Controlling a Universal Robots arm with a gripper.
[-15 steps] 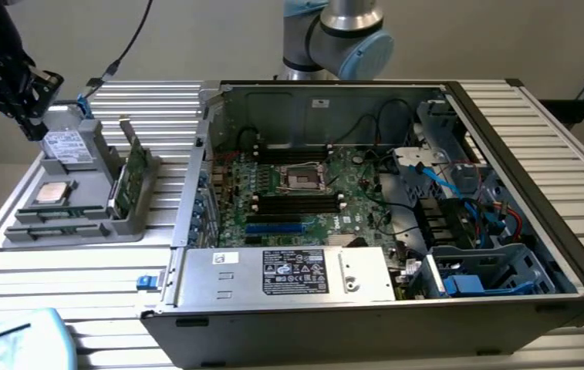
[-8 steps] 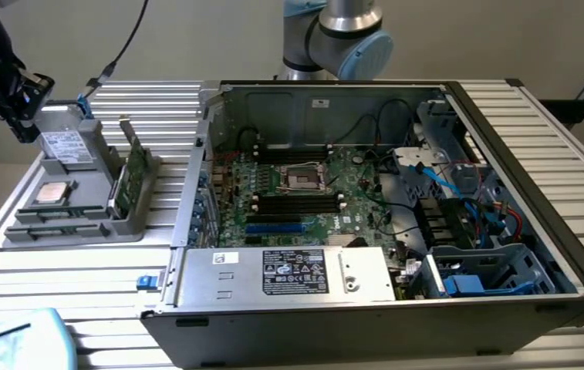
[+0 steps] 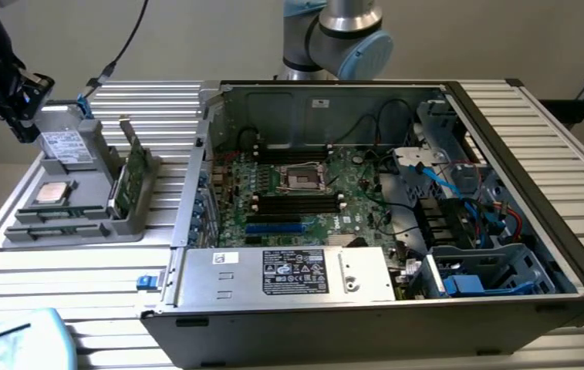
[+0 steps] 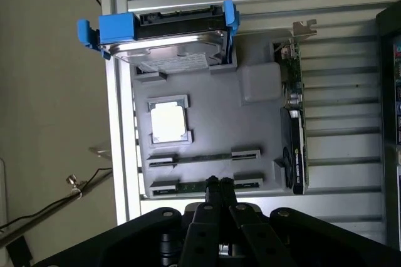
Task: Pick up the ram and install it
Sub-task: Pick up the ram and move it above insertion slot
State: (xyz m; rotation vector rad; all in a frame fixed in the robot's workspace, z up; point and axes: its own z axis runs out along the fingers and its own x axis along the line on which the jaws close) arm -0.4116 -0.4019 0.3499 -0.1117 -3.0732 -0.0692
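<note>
Ram (image 4: 203,157) in tray (image 4: 219,123) (near processor (image 4: 168,121)), tray at exterior view's left of case (image 3: 271,100).

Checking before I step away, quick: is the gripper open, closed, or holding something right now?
Gripper: closed, fingers pressed together with nothing held between them, above the grey tray.

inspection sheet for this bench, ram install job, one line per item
surface: slatted metal table carrying a grey tray and an open computer case
job's things: ram lying flat in the tray's slots, not held
clutter: drive, processor chip and graphics card in the tray
gripper: gripper shut, holding nothing, up off the tray
cables: black cable hanging behind the tray; blue wires inside the case
surroundings: arm base behind the case, plain wall
</note>
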